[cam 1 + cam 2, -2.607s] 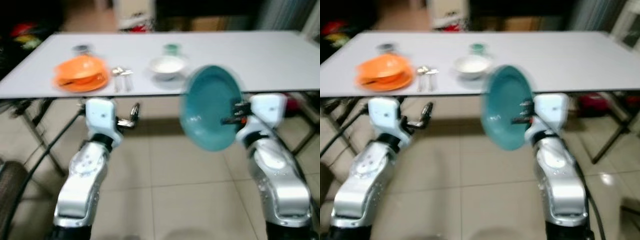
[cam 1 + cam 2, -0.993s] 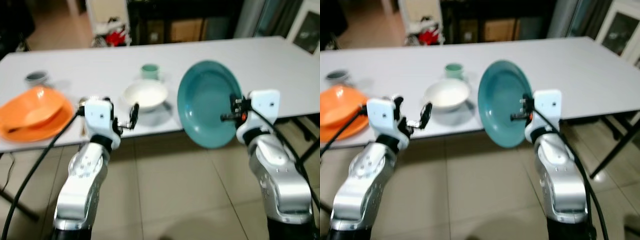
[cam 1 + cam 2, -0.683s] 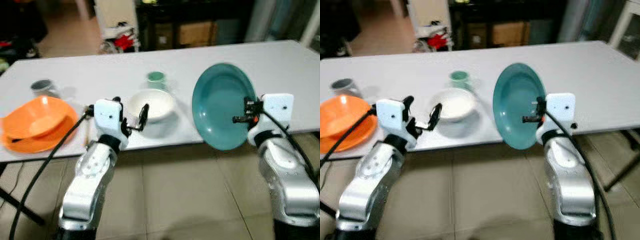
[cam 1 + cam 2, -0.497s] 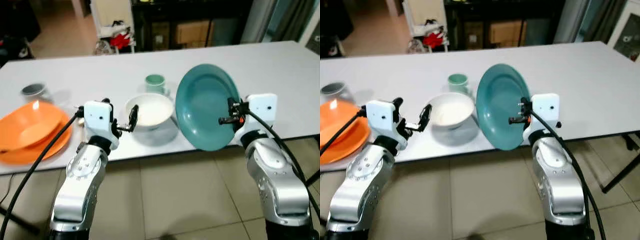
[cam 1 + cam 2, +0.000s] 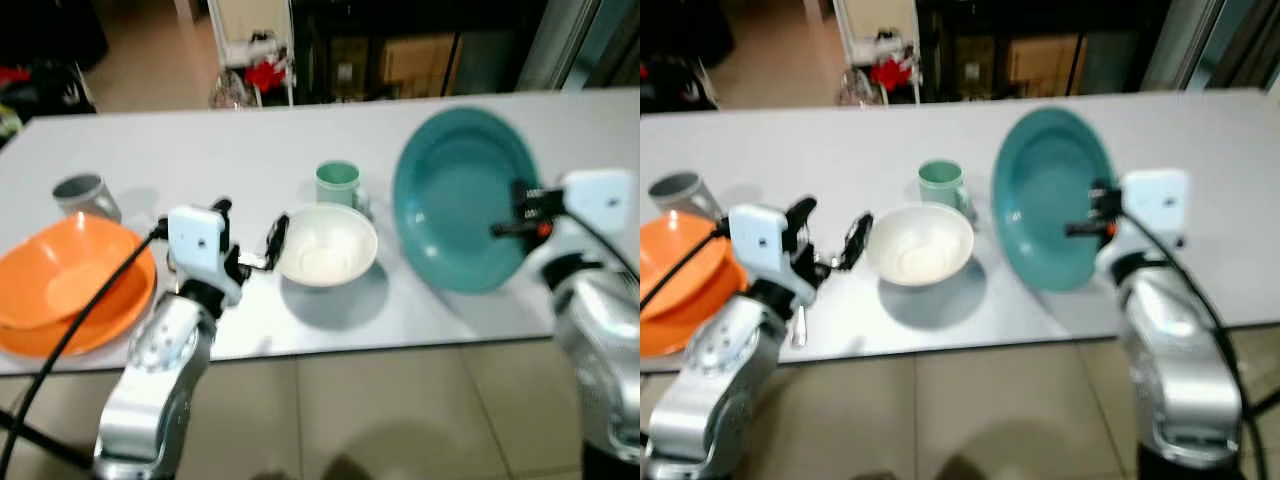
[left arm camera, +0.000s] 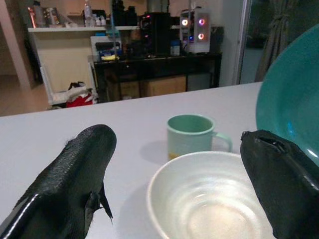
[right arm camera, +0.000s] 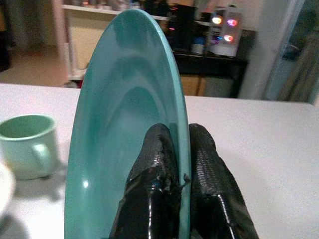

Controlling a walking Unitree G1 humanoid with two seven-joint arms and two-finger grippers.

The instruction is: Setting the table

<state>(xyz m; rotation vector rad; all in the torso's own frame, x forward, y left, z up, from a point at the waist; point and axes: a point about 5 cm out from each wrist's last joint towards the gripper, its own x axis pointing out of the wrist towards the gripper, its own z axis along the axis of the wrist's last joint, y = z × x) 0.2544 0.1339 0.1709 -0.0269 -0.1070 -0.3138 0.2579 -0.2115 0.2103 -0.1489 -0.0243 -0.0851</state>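
My right gripper (image 5: 512,210) is shut on the rim of a teal plate (image 5: 455,200), which stands nearly on edge above the white table (image 5: 200,150) at the right. In the right wrist view both fingers (image 7: 157,179) pinch the teal plate (image 7: 124,124). My left gripper (image 5: 250,235) is open and empty, just left of a white bowl (image 5: 325,245). A pale green mug (image 5: 337,184) stands behind the bowl. In the left wrist view the white bowl (image 6: 204,199) and green mug (image 6: 192,134) lie between the spread fingers (image 6: 75,169).
An orange plate with an orange bowl on it (image 5: 65,285) sits at the table's left front. A grey cup (image 5: 80,192) stands behind it. A spoon (image 5: 798,325) lies by my left arm. Dark shelves and clutter (image 5: 260,70) stand beyond the table.
The camera has come closer to the table. My right gripper now holds the teal plate over the tabletop, to the right of the bowl. The left gripper stays open.
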